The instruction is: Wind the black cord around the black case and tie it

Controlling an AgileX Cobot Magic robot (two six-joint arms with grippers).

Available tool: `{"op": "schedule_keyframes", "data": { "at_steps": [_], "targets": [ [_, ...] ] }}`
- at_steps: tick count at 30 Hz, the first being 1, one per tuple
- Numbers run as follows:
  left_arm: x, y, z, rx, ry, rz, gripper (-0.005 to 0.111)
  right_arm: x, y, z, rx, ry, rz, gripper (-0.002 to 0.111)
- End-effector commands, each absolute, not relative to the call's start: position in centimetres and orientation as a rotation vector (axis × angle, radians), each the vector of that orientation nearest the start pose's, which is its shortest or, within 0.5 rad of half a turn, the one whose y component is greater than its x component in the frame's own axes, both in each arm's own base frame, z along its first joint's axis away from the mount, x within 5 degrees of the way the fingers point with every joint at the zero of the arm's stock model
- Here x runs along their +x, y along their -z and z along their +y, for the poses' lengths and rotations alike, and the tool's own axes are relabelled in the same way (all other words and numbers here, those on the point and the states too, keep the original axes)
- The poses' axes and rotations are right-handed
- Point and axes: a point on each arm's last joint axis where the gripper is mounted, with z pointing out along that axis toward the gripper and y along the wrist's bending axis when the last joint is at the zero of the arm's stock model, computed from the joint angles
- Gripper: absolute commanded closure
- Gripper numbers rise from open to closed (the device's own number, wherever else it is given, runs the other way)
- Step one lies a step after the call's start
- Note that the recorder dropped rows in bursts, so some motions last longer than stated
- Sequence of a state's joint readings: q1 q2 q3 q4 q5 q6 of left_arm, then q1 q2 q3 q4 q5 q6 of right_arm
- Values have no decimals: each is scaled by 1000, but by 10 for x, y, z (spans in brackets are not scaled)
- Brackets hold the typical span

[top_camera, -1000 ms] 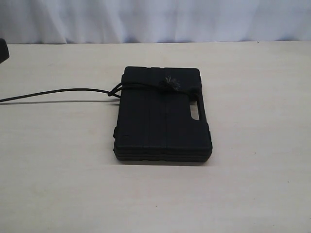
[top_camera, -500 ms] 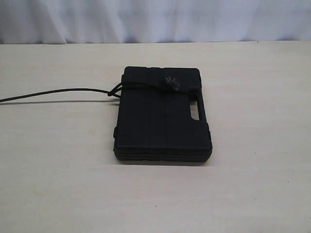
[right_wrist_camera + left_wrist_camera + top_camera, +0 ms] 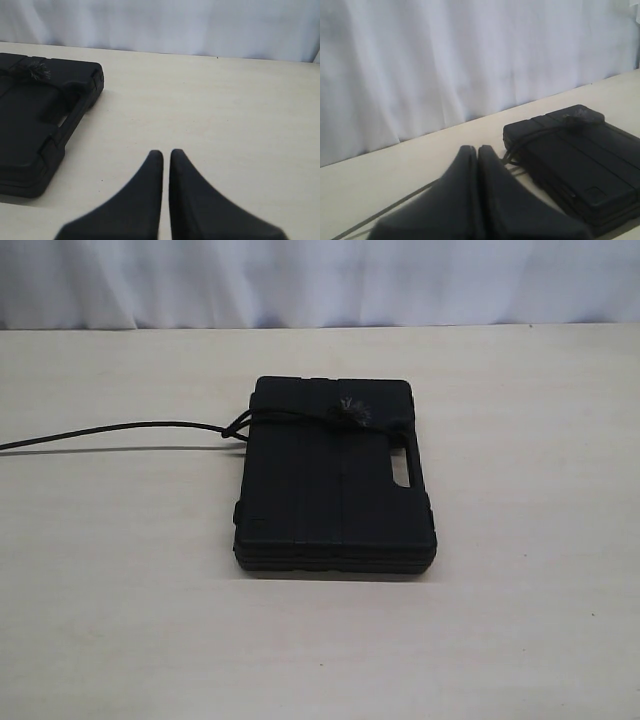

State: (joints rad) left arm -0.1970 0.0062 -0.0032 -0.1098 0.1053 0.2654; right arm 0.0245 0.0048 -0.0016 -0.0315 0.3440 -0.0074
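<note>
The black case (image 3: 335,480) lies flat on the table (image 3: 520,620), with open surface on every side and the handle slot (image 3: 402,470) at its right edge. The black cord (image 3: 120,430) crosses the lid near the far end, frayed knot (image 3: 350,410) on top, then runs off the left border of the exterior view; its free end is cut off and its path under the case is hidden. My left gripper (image 3: 477,150) and my right gripper (image 3: 166,152) are closed tight on nothing, clear of the case.
</note>
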Motion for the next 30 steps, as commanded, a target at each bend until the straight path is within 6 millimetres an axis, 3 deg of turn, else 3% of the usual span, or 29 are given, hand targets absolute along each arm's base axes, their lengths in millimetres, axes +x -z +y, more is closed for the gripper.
{"op": "schedule_keyframes", "data": {
  "at_steps": [1, 11, 16, 30],
  "targets": [
    [55, -201, -12, 268, 64, 1592, 107, 53, -182, 0, -61, 28, 1827, 104],
    [54, -187, -11, 208, 83, 1763, 107, 53, -182, 0, -61, 28, 1827, 104],
    [54, -186, -3, -5, 43, 1783, 107, 53, -182, 0, -61, 28, 1827, 104],
    [54, -186, -3, 6, 31, 1790, 107, 53, -182, 0, -61, 28, 1827, 104]
  ]
}}
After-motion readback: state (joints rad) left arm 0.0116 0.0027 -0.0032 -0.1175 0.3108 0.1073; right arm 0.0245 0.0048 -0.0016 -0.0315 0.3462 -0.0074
